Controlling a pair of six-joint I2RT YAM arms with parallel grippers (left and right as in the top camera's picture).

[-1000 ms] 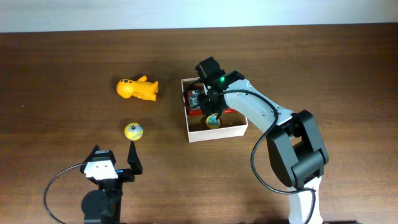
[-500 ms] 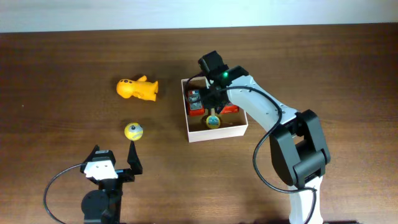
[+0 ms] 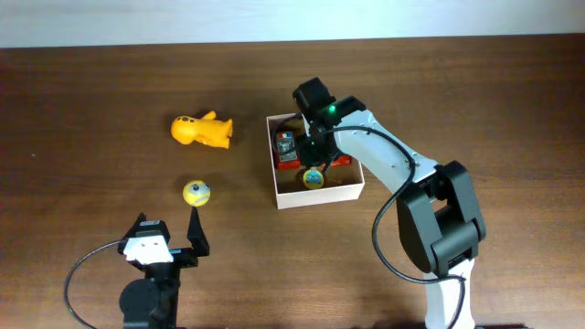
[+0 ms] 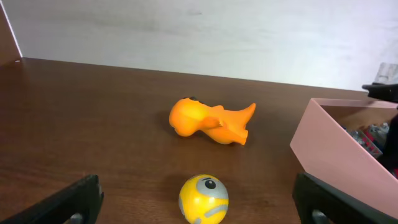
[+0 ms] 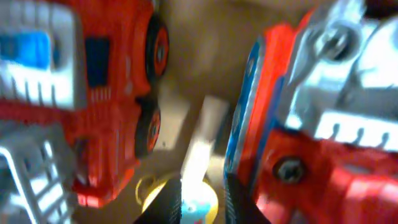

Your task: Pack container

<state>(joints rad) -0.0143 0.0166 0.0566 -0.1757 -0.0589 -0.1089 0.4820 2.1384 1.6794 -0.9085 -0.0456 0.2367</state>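
The container (image 3: 320, 198) is a white-walled box with a tan floor (image 5: 205, 50), also seen in the left wrist view (image 4: 339, 155). Two red toy trucks (image 3: 288, 151) (image 3: 341, 161) lie inside it. My right gripper (image 3: 313, 166) (image 5: 202, 183) reaches down into it between the trucks, its fingers nearly closed and empty, just behind a small yellow and blue toy (image 3: 313, 179) (image 5: 152, 198) near the front wall. My left gripper (image 3: 169, 224) (image 4: 196, 179) is open and empty, well above the table. A yellow ball with a grey face (image 3: 196, 192) (image 4: 203, 198) lies just ahead of it.
An orange figure toy (image 3: 203, 131) (image 4: 211, 121) lies on its side on the brown wooden table, left of the container and behind the ball. The right arm stretches from the front right across to the container.
The right wrist has shifted slightly back and to the right over the container. The yellow and blue toy stays in the same spot. The left arm has not moved.
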